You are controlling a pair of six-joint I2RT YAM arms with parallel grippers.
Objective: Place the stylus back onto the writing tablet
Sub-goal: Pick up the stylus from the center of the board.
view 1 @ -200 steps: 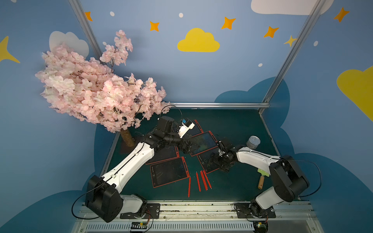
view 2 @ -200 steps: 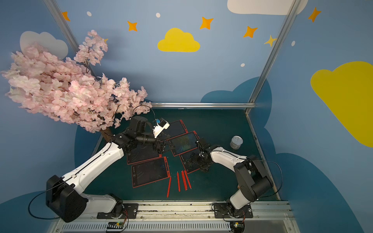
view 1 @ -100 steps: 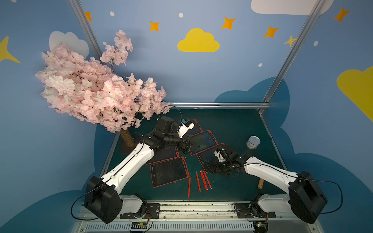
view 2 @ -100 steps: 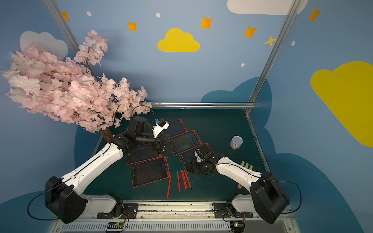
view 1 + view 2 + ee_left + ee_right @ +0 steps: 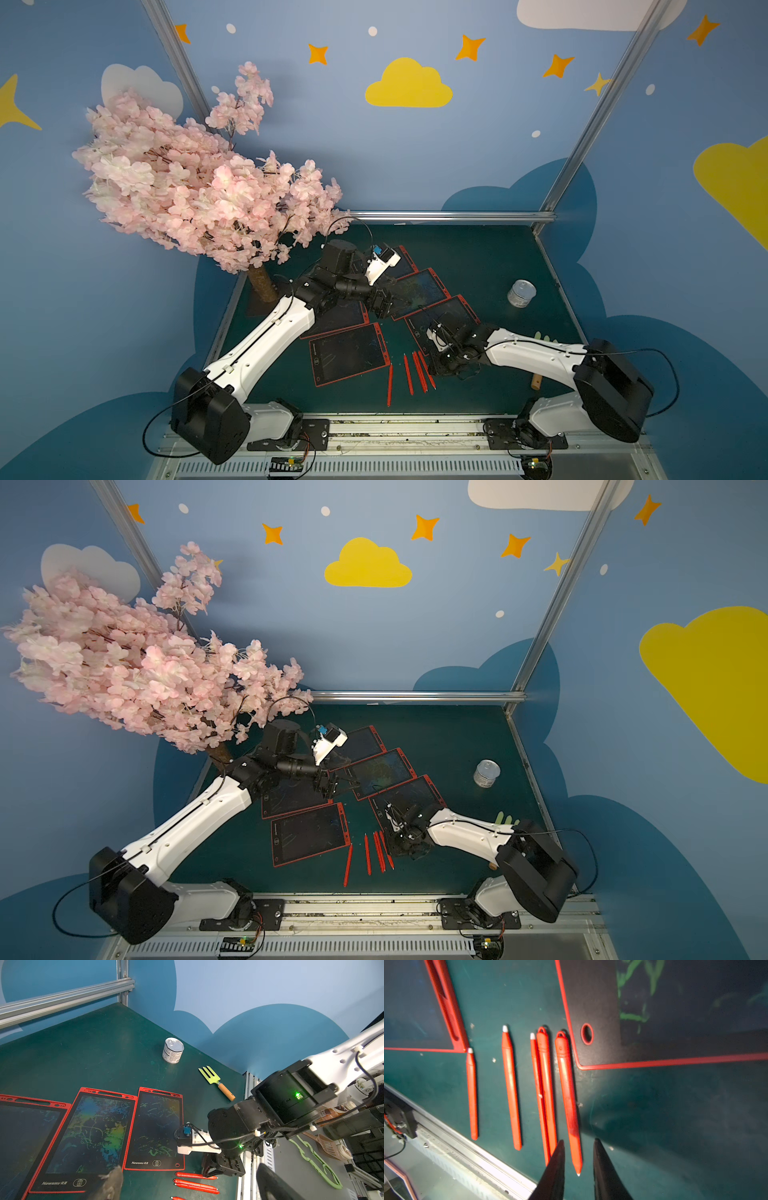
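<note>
1. Left hand [image 5: 384, 305] hangs above the table [image 5: 478, 257] with its jaws wide, holding nothing.
2. Stylus [image 5: 568, 1095] lies flat on the table, rightmost of five, just beside the writing tablet [image 5: 591, 991].
3. Right hand [image 5: 578, 1144] straddles the stylus's tip end, jaws narrow, a gap either side.

right hand [image 5: 579, 1140] | moved off tablet [image 5: 602, 1047] toward front edge | jaws narrowed astride stylus [image 5: 568, 1095]
</note>
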